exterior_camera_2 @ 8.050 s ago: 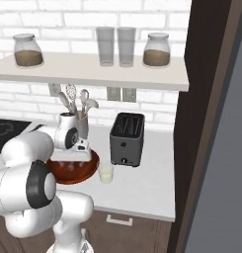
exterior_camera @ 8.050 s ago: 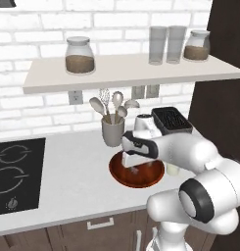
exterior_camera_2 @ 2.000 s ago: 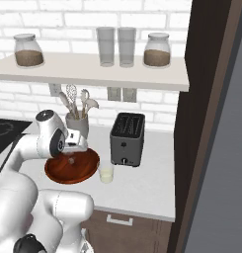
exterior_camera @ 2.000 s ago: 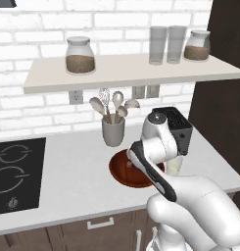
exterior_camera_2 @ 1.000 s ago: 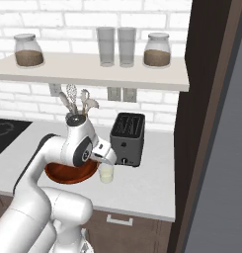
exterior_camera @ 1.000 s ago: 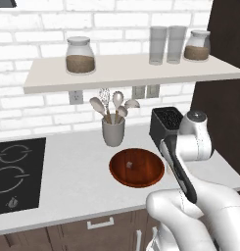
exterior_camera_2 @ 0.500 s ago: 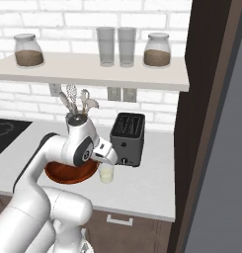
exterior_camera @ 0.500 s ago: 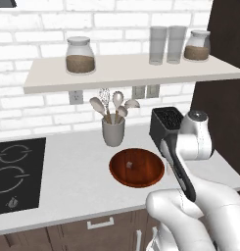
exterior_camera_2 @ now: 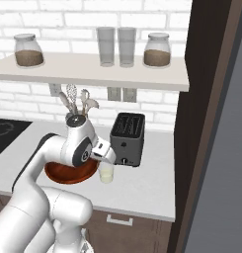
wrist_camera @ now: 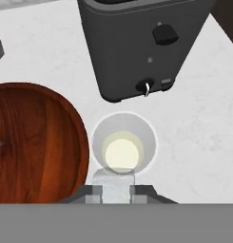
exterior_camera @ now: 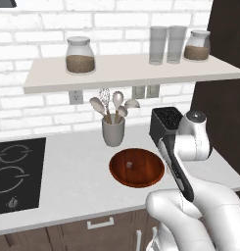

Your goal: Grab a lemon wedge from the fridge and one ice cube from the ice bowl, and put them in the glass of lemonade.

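My fingers (wrist_camera: 117, 193) are pinched on the ice cube (wrist_camera: 116, 182), a pale block held just over the near rim of the glass of lemonade (wrist_camera: 123, 147). Looking down, I see the glass standing on the white counter (wrist_camera: 194, 137), its yellowish liquid showing as a round disc inside. Just beside it to one side lies the ice bowl (wrist_camera: 37, 142), wooden and reddish-brown, close to the glass but not clearly touching. Beyond the glass stands the black toaster (wrist_camera: 137, 42), its knob and lever facing me. From the left base view, another small cube rests in the middle of that bowl, and a grey utensil cup (exterior_camera: 113, 131) stands behind it near the brick wall.
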